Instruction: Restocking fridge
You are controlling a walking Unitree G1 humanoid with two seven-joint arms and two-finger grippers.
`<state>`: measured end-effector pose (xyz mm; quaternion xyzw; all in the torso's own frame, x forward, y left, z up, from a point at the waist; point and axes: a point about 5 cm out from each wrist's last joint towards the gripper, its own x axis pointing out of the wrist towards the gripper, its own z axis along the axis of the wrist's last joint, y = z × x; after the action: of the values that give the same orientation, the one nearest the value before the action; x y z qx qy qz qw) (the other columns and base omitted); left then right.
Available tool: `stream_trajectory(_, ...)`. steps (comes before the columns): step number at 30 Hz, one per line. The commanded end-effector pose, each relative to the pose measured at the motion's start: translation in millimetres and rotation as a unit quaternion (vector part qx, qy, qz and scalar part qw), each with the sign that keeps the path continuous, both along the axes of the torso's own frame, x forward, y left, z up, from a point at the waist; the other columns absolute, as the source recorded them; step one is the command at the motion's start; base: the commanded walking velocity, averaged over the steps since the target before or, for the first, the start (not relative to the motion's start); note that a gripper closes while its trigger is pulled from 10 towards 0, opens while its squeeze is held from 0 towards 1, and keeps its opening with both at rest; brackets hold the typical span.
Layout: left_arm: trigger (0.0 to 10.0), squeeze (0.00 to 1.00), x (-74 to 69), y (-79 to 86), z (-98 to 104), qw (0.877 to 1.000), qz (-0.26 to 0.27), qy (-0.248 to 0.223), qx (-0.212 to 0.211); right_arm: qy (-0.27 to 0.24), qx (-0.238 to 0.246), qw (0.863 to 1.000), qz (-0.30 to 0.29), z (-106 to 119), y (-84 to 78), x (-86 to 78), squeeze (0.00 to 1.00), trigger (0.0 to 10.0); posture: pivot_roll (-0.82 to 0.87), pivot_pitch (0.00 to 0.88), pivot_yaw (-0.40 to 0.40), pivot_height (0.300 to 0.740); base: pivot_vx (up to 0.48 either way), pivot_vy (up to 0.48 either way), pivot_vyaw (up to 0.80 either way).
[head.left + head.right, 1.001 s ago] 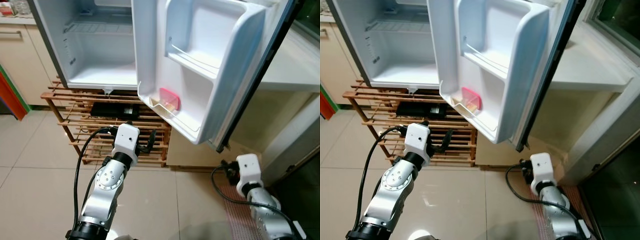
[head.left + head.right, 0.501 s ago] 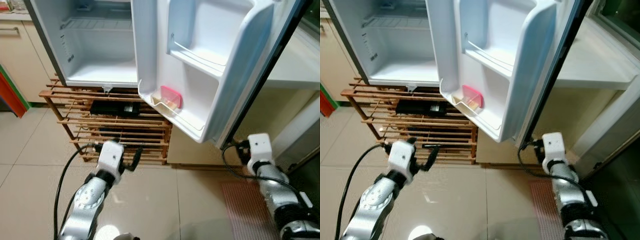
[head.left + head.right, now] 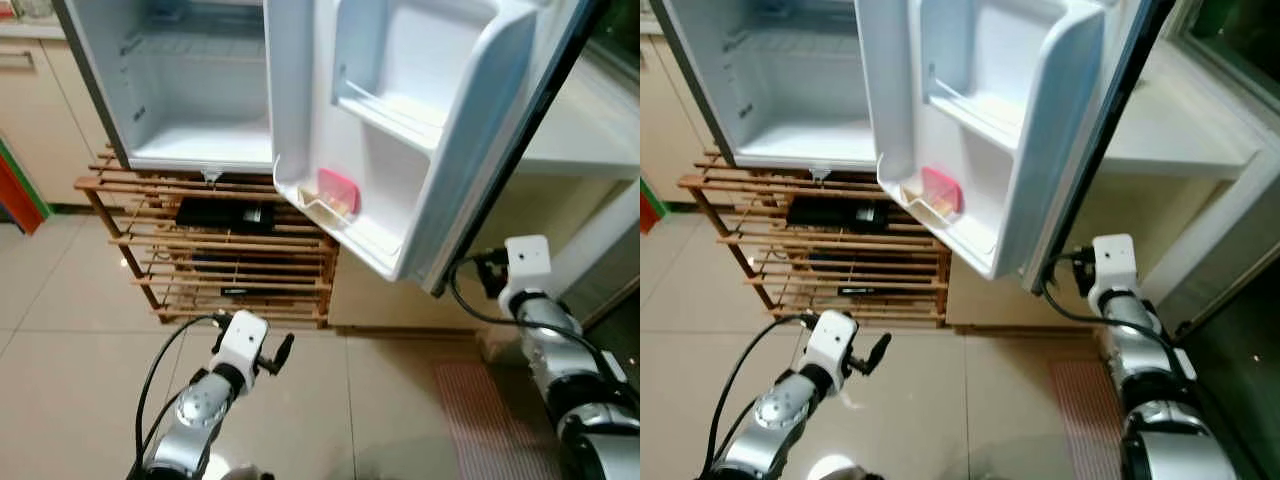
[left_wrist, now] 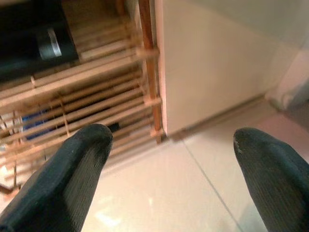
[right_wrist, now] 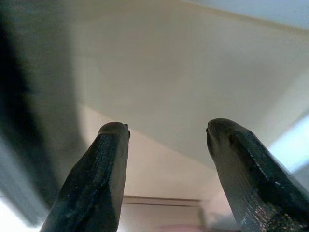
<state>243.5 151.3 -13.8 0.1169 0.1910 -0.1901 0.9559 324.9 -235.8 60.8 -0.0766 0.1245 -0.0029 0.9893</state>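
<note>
A: Fridge (image 3: 200, 90) stands open on a wooden slatted rack (image 3: 215, 255), its white inside bare as far as can be seen, with a wire shelf near the top.

B: And the door?

A: Fridge door (image 3: 400, 130) swings out toward the robot's right. A pink container (image 3: 337, 190) sits in the lowest door bin; the bin above it looks bare.

B: Where is the left gripper (image 4: 169, 159)?

A: Low, over the beige tiled floor (image 3: 70, 380), in front of the rack's right end. Its wrist view shows the two black fingers (image 4: 79, 164) spread wide apart with nothing between them, pointing at the rack's corner post and the cream cabinet panel (image 4: 212, 67) just beside it.

B: Anything on the rack?

A: A black box-like item (image 3: 225, 213) lies on an upper tier, and something dark with a label sits lower down. I cannot tell what either one is.

B: The right gripper (image 5: 166, 145)?

A: The right arm (image 3: 545, 330) is raised beside the lower outer edge of the fridge door, near a pale wall. From the head views its fingers are hidden behind the white wrist housing, but the wrist view shows them parted and holding nothing, aimed at a blurred cream surface.

B: What else is around?

A: A reddish mat (image 3: 490, 420) lies on the floor under the right arm, and a red panel (image 3: 15, 185) leans at the far left.
</note>
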Motion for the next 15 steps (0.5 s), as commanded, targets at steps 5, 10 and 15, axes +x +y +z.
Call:
stream_trajectory(5,10.0,0.0,0.4,3.9,-9,1.0,0.005,0.02,0.022,-0.035,0.058,0.997,0.031,14,25.1,13.3,0.04,10.0,-0.04,0.0,-0.054,0.74,0.0,0.0,0.0)
stream_trajectory(10,10.0,0.0,-2.4,6.9,-21,0.997,0.025,0.071,0.006,-0.049,0.094,0.993,0.057,21,43.2,17.3,0.04,10.0,-0.03,0.0,-0.062,0.74,0.0,0.0,0.0)
stream_trajectory(15,10.0,0.0,-7.6,9.2,-32,0.991,0.01,0.119,0.055,-0.078,0.126,0.983,0.111,37,69.9,18.9,0.04,10.0,-0.04,0.0,-0.06,0.74,0.0,0.0,0.0)
